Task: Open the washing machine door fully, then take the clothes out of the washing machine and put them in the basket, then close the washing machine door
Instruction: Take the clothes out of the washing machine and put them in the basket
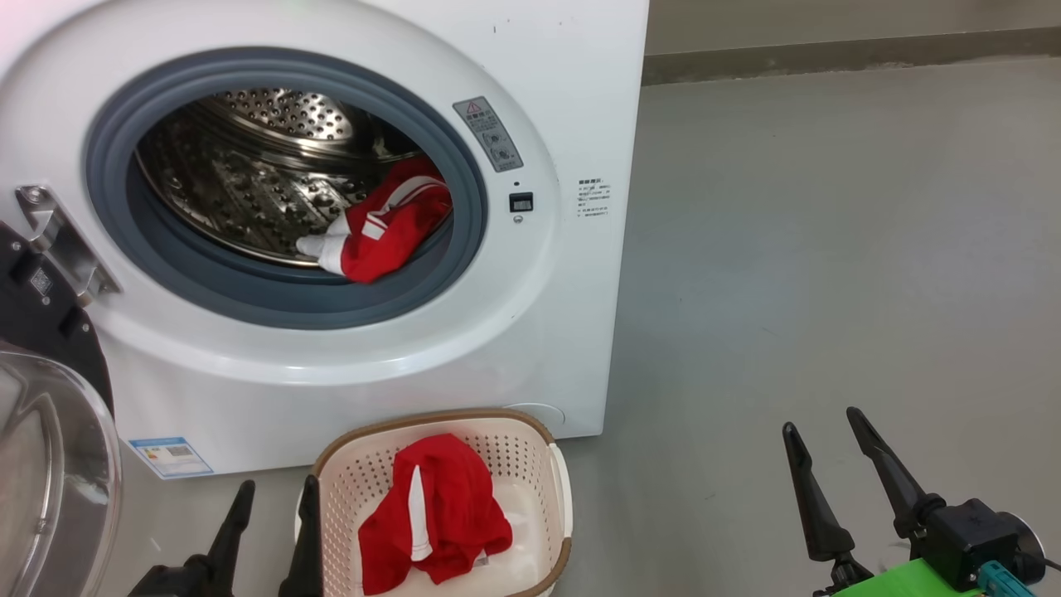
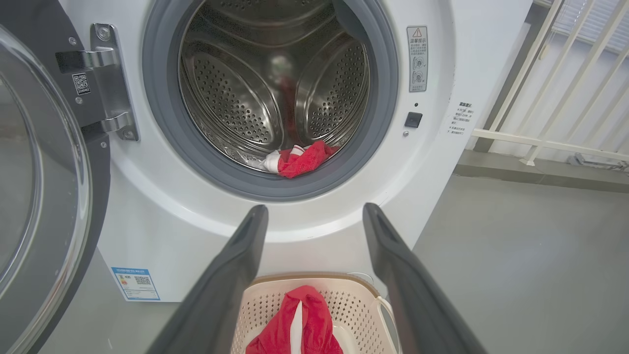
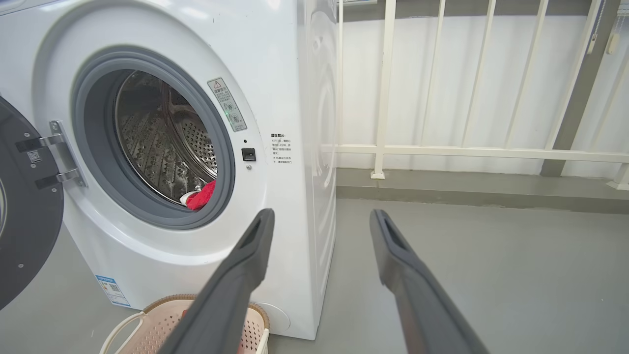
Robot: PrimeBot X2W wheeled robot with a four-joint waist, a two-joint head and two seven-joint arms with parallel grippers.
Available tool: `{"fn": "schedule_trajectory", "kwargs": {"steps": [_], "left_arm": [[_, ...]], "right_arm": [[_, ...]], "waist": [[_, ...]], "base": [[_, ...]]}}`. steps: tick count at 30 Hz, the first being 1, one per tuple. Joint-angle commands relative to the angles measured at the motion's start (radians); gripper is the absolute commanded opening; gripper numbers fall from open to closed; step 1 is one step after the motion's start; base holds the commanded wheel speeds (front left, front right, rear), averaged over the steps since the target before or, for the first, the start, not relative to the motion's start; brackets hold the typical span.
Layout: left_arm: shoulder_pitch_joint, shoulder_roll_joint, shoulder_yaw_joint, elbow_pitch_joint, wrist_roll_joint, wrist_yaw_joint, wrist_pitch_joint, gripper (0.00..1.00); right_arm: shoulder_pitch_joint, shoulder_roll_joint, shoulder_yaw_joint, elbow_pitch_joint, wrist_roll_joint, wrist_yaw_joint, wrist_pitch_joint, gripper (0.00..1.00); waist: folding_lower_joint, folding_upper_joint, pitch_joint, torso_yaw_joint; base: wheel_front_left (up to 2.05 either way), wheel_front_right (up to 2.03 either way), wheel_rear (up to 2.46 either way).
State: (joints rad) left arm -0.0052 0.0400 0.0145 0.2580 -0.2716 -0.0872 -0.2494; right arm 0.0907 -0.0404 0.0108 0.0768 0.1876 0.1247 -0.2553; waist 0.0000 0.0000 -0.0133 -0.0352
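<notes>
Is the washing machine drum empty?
No, a red garment with white trim lies at the front edge of the drum.

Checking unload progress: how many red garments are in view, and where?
2. One red garment lies at the front of the drum. A second garment is in the basket. More may be hidden deeper in the drum.

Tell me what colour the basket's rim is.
Brown, running around the cream basket; it shows best in the head view.
</notes>
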Motion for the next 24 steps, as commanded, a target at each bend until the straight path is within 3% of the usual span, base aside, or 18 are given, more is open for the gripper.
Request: {"fn": "schedule_trajectory", "kwargs": {"steps": [1,24], "left_arm": [[-0.016,0.014,0.031,-0.019,0.009,0.006,-0.012,1.00],[-0.182,0.012,0.018,0.012,0.022,0.049,-0.012,1.00]], "right_arm": [[-0.015,-0.010,0.025,-0.027,0.011,0.006,-0.006,1.00],[-0.071,-0.010,0.056,-0.044,0.000,0.006,-0.006,1.00]], "waist": [[0.0000,0.0000,0.002,-0.001],[0.0000,0.0000,0.146,-0.006]], "base": [[0.00,0.00,0.00],[0.00,0.00,0.00]]}}
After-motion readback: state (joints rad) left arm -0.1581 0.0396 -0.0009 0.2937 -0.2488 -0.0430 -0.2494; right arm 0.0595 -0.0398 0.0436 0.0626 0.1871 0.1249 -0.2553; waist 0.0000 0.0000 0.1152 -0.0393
